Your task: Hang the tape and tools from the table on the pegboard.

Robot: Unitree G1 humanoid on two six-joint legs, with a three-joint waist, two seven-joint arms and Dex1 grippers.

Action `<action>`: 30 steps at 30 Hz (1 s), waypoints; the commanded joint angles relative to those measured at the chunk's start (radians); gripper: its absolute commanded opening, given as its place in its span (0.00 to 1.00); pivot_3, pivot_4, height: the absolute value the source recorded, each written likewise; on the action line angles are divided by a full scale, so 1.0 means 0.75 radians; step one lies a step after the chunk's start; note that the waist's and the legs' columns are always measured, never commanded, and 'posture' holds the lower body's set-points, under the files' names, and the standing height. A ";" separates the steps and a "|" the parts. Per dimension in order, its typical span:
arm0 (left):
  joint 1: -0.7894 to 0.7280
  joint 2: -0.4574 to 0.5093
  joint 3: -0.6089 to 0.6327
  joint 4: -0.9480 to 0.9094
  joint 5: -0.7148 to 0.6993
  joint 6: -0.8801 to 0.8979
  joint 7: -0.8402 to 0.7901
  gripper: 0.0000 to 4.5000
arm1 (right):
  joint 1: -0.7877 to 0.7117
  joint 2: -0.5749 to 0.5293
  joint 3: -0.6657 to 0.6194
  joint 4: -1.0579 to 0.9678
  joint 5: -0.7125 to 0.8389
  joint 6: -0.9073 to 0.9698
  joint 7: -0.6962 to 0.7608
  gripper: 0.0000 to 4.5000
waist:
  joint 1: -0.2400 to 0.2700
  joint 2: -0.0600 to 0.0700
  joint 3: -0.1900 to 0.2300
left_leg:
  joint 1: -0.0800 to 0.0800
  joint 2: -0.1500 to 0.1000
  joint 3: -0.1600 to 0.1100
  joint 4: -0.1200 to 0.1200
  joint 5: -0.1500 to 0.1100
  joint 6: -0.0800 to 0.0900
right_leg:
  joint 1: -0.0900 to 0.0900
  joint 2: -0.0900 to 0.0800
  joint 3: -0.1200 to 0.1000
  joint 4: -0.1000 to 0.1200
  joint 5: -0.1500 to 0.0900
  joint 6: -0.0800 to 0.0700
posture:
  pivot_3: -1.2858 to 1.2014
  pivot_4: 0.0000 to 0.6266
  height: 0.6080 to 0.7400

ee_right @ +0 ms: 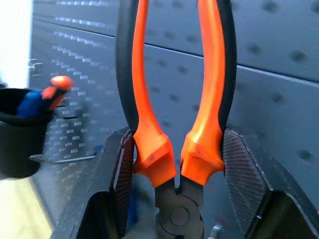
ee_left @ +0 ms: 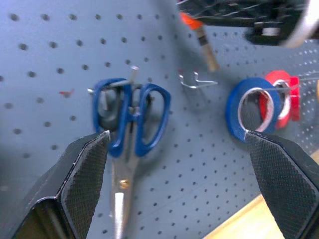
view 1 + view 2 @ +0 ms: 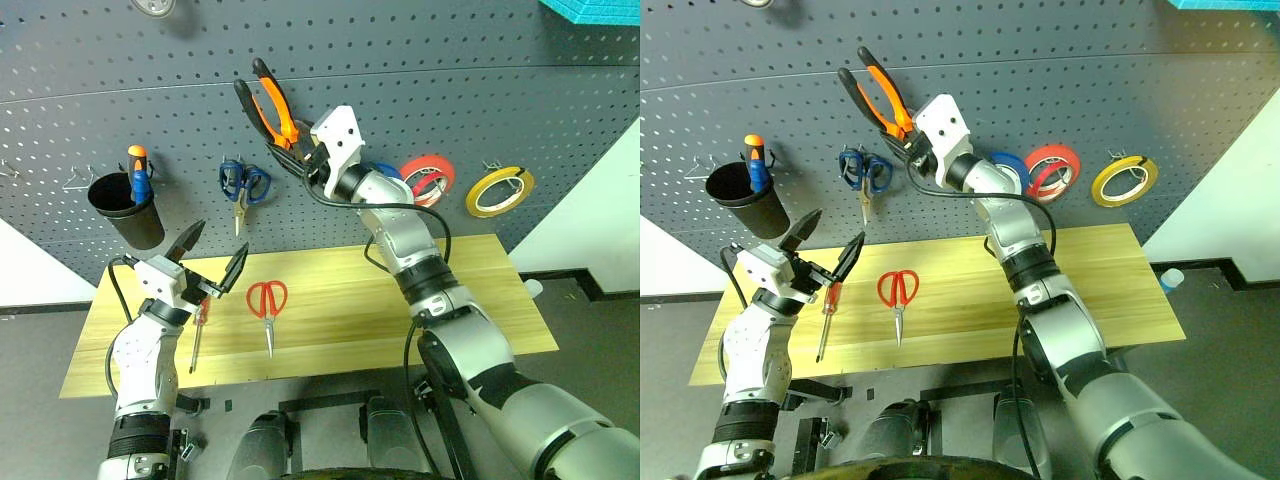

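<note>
Two head views and two wrist views of my rig.
My head pair looks forward and down from well back, sharing the bench (image 3: 480,290) and pegboard (image 3: 450,90). My left wrist camera faces the pegboard nearby; my right sits tight behind the pliers (image 1: 174,99).

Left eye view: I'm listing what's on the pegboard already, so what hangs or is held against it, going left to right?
Black cup with the orange-and-blue screwdriver → blue-handled scissors → pliers held up by the right gripper → red roll → yellow tape.
</note>
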 commanded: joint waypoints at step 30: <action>0.098 -0.008 -0.065 -0.154 -0.001 0.036 0.048 1.00 | -0.127 -0.028 -0.065 0.499 -0.213 -0.578 -0.208 0.99 | 0.007 0.003 0.002 | 0.001 0.015 0.000 0.001 0.001 -0.002 | -0.003 0.016 0.001 0.002 0.006 -0.017 | 0.49 0.15 1.00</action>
